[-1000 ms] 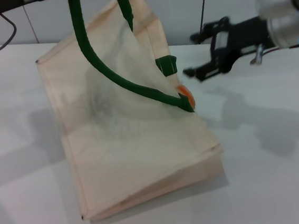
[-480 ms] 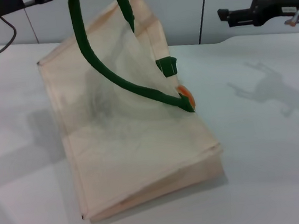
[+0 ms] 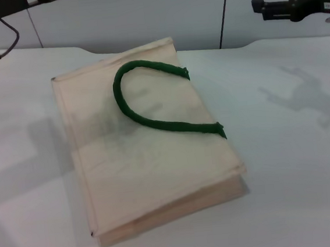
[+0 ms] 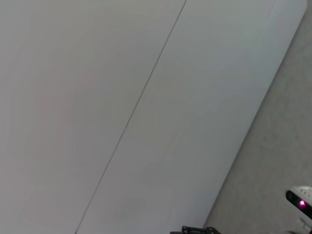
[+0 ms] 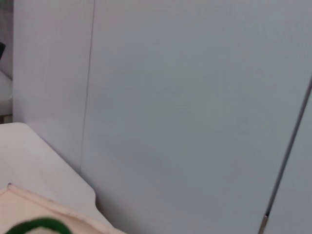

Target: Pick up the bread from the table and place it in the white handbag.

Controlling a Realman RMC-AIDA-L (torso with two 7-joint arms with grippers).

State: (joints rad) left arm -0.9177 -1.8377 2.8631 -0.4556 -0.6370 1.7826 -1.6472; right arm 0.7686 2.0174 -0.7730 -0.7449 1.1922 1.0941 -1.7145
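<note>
**Now the bag lies flat and the loaf is out of sight**

Compare with half a second ago and you will see the main change: the white handbag [image 3: 144,152], which stood propped open with its upper panel and green handle [image 3: 151,104] lifted at the back, has dropped flat onto the surface [image 3: 297,163]. The handle now rests as a loop across the top panel. The orange sliver of the bread that peeked out at the bag's right edge, beside the strap, no longer shows anywhere. You can reasonably judge that the loaf is inside and the cloth has closed over it, so the placing step looks finished; the pictures do not show the bread itself, so treat that as a judgement only.

The right gripper [image 3: 262,6] sits high at the far right, well apart from the bag, higher and farther off than half a second ago, and its jaws stand open. The left arm shows only as a dark part at the far left top corner; its jaws are not in view.

As for the bag: cream cloth, rectangular, lying with one corner toward you, its near edge slightly thick where the layers stack. In the right wrist view you catch just a corner [image 5: 29,214] of it.
</note>
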